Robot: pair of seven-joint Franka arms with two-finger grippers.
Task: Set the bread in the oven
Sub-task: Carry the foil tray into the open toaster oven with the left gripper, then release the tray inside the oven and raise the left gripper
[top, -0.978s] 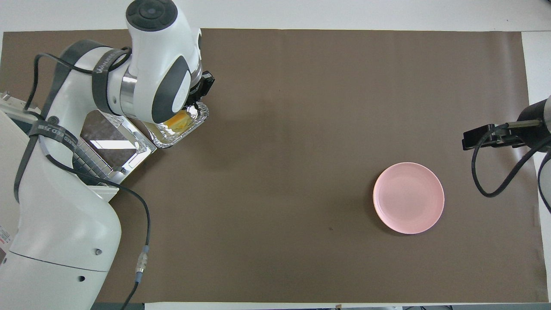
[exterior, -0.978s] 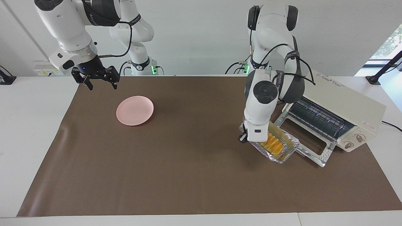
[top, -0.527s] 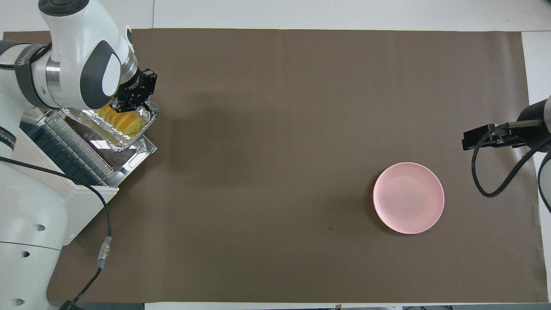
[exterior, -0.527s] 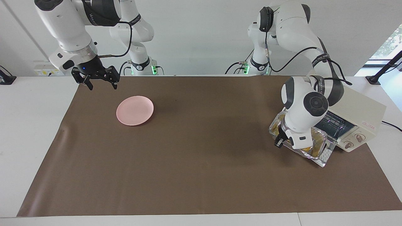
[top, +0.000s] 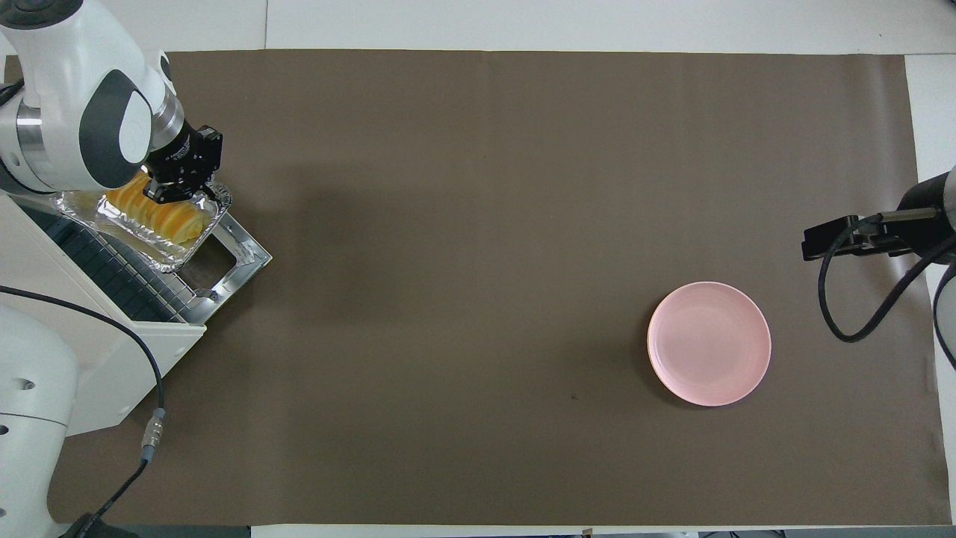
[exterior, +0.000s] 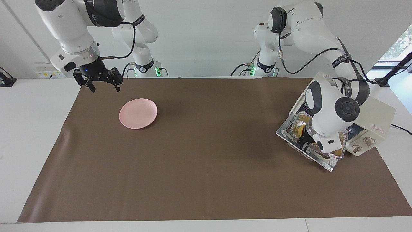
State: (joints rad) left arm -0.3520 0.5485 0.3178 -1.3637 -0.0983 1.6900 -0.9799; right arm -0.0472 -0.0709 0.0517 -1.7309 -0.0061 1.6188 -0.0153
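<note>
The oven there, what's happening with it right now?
The left pincer is shut on the rim of a foil tray that holds the bread, and carries it over the oven's open door, toward the rack. The tray is not yet inside. The right pincer waits, open, over the table edge near the pink plate.

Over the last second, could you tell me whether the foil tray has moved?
Yes. The foil tray, gripped by the left gripper, has travelled over the open door of the oven, toward its rack.
</note>
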